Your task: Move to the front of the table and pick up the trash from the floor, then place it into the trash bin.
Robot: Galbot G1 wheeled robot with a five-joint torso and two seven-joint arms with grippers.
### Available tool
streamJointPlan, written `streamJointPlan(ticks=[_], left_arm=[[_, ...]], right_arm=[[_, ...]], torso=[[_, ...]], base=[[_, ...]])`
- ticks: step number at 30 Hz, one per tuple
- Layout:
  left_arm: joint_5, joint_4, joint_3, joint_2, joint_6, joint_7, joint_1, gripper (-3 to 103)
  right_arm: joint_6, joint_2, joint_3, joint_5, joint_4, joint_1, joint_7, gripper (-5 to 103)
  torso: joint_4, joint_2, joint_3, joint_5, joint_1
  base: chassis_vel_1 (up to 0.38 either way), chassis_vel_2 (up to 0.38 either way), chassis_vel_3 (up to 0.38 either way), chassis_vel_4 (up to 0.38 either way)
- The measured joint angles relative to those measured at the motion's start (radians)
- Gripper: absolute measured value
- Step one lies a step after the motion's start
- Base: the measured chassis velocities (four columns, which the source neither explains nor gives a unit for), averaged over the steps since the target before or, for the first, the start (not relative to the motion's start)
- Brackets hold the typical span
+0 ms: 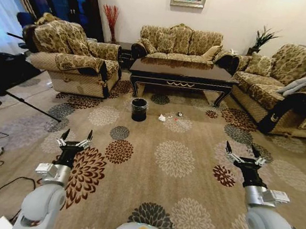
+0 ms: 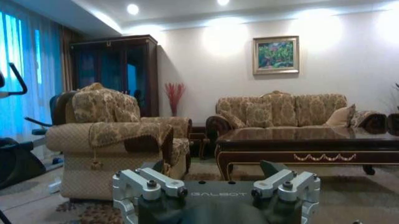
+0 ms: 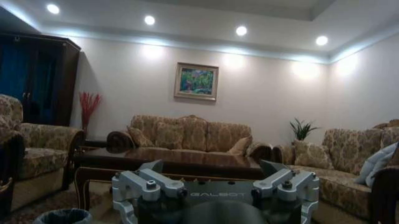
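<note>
Standing well back from table (image 1: 182, 73), mid-carpet. Trash (image 1: 162, 117) on floor (image 1: 190, 177) in front of table, just right of bin (image 1: 139, 109). Left gripper (image 1: 75, 140) and right gripper (image 1: 245, 157) held low, near, spread wide, empty; likely carry pose for approach.

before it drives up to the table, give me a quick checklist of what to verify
1. Left end effector open and holding nothing: ok.
2. Right end effector open and holding nothing: ok.
3. Trash on the floor in front of the table: ok, a white wad with small bits beside it.
4. Bin upright, left of the trash: ok.
5. Carpet between robot and trash free of obstacles: ok.
6. Number of trash pieces: cannot tell, too small from here.
</note>
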Motion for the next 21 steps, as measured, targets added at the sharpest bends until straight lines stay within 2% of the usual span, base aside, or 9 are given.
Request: streamJointPlan(ticks=[21], left_arm=[[-0.006, 0.0, -0.003, 0.015, 0.0, 0.003, 0.004, 100]], right_arm=[[-0.002, 0.003, 0.0, -0.002, 0.002, -0.006, 0.0, 100]], torso=[[0.0, -0.062, -0.039, 0.0, -0.024]], base=[[0.0, 0.0, 0.0, 0.0]])
